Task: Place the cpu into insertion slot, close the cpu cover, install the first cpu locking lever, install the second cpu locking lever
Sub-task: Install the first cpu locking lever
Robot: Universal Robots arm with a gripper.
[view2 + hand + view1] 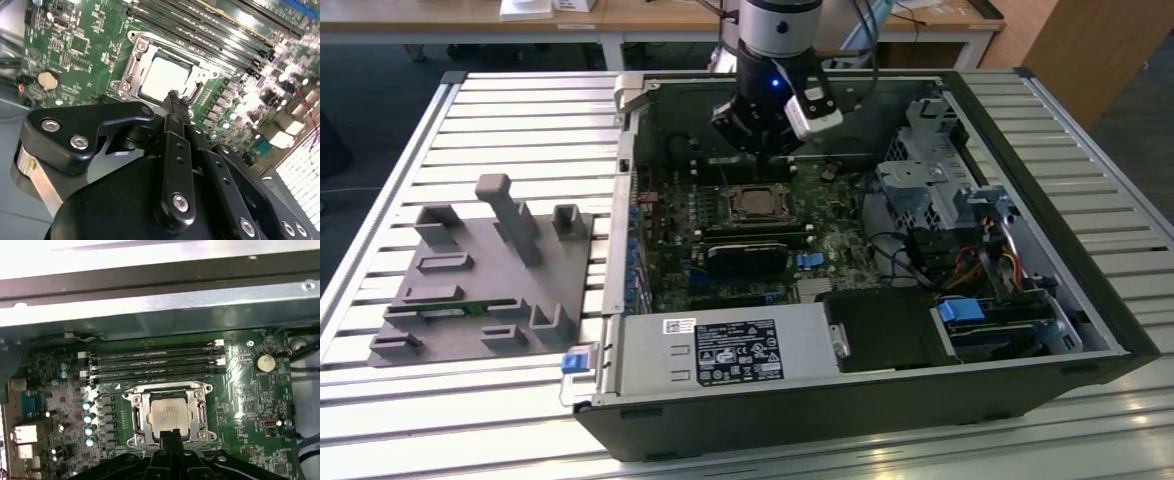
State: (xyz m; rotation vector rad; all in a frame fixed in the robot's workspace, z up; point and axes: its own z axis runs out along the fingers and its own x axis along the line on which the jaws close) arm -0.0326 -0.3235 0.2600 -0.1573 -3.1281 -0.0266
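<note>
The gripper [177,97] hangs low inside the open computer case [1101,320], its two slim fingers pressed together with nothing visible between them. Taking the exterior view as a clock face centred on the cpu [754,205], the gripper stands at twelve o'clock and the power supply [720,355] at six. The grey fixture [480,270] lies well apart at nine, outside the case.

In both wrist views the cpu lies flat in the insertion slot [132,399]. The cpu cover [200,412] appears folded down around it, its window framing the silvery top. The fingertips are just beside one edge of the socket, either above it or touching it (the pictures do not settle which). Whether either locking lever is latched cannot be told.

By this reading the chip is placed, the cover is probably down, and the work now concerns the levers. The main risk is a slip. Such narrow closed tips could skid off a thin springy lever and rake the chip's top, or strike the memory slots [155,365] and small parts crowded near the socket. If the cover is not fully seated, forcing a lever down could tilt the cpu and damage the contacts beneath it.
</note>
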